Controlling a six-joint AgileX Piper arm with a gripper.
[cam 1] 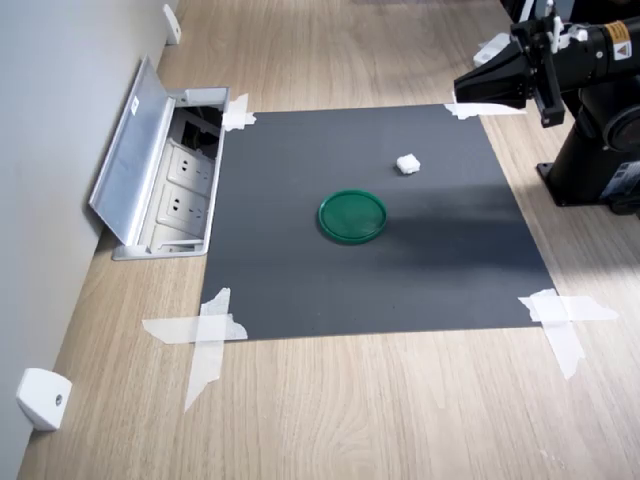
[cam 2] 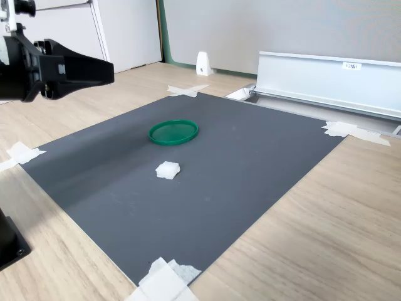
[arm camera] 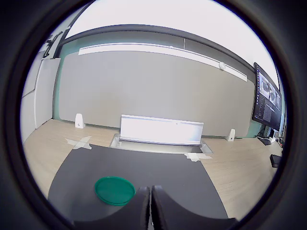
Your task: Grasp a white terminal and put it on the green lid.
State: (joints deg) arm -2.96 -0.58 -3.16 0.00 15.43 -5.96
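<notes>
Fingers (arm camera: 151,207) pressed together, holding nothing, raised above the mat edge. White terminal (cam 1: 407,163) on the dark mat (cam 1: 440,270), ahead of and well below the fingertips, untouched. Green lid (cam 1: 352,216) farther out past the terminal, near it but apart. Step judged: approach, grasp not yet begun. Next: spread fingers, descend straddling the terminal, then close.

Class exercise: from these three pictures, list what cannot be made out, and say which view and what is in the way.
- White terminal: missing in the wrist view, likely hidden below the shut gripper; its detail is too small in both exterior views.
- Green lid: underside hidden everywhere.
- Arm base: cut off by the first exterior view's right edge.
</notes>
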